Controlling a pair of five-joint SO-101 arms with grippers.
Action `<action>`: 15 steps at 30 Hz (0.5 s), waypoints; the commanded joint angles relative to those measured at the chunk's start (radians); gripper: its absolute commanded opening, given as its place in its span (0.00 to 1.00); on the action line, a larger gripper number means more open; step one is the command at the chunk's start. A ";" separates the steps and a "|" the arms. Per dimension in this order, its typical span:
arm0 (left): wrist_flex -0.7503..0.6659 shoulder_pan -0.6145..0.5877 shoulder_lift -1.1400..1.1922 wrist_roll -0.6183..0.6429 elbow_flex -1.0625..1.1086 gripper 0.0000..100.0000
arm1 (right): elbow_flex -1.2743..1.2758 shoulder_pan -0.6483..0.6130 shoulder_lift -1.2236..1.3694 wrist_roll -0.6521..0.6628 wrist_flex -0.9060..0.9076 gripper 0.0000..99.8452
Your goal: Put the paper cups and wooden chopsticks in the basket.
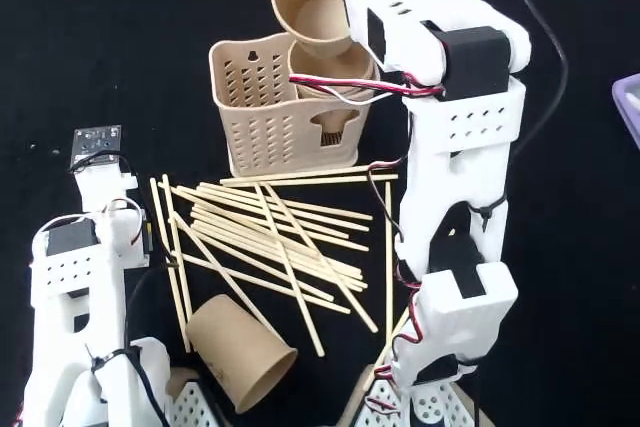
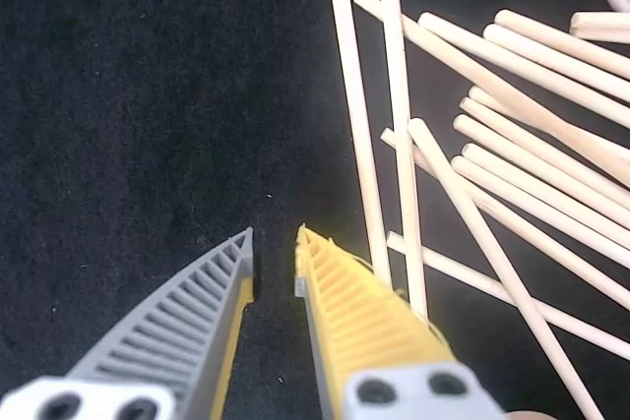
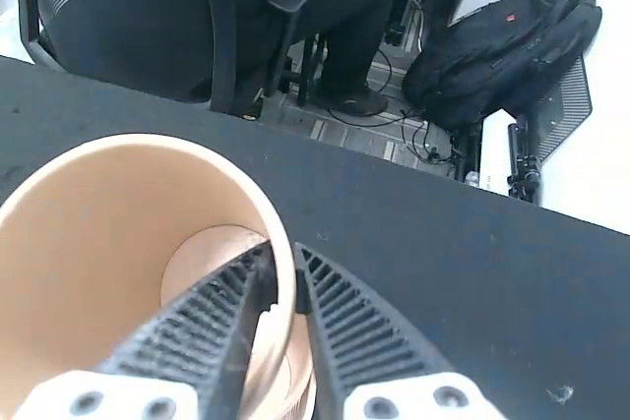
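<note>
Ribbed fingers (image 2: 364, 312), one grey and one yellow, belong to the left pincer (image 2: 274, 231), slightly parted and empty over the black table (image 2: 118, 95). Round wooden chopsticks (image 2: 354, 95) lie just beside the yellow one. From the right wrist, the right pincer (image 3: 283, 251) clamps a smooth paper cup (image 3: 108, 243) by its rim, one finger inside. Overhead, the slotted basket (image 1: 250, 112) sits under that pincer, and another cup (image 1: 240, 347) lies on its side beside the chopsticks.

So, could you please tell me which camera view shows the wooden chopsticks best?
The high view: the whole pile of chopsticks lies scattered between the basket and the fallen cup. The left wrist view gives several stick ends beside the left gripper. The right wrist view faces the held cup in the right gripper.
</note>
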 commanded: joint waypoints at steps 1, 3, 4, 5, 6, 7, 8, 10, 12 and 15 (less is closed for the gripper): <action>-0.009 -0.001 -0.026 0.012 -0.056 0.08 | -0.025 0.011 0.015 -0.011 0.014 0.01; -0.009 -0.001 -0.026 0.012 -0.056 0.08 | -0.008 0.012 0.031 -0.011 0.020 0.01; -0.008 -0.001 -0.026 0.012 -0.056 0.08 | 0.002 0.012 0.039 -0.011 0.028 0.01; -0.008 -0.001 -0.026 0.012 -0.056 0.08 | 0.012 0.011 0.048 -0.011 0.034 0.01; -0.008 -0.002 -0.026 0.012 -0.058 0.08 | 0.018 0.011 0.056 -0.011 0.044 0.01; -0.006 -0.004 -0.026 0.012 -0.058 0.08 | 0.022 0.011 0.062 -0.011 0.052 0.01; -0.006 -0.005 -0.026 0.012 -0.058 0.08 | 0.022 0.014 0.070 -0.011 0.058 0.01; -0.006 -0.005 -0.026 0.012 -0.058 0.08 | 0.019 0.017 0.079 -0.011 0.064 0.01; -0.006 -0.004 -0.026 0.012 -0.058 0.08 | 0.022 0.017 0.085 -0.011 0.064 0.01; -0.006 -0.004 -0.026 0.012 -0.058 0.08 | 0.022 0.018 0.099 -0.011 0.064 0.01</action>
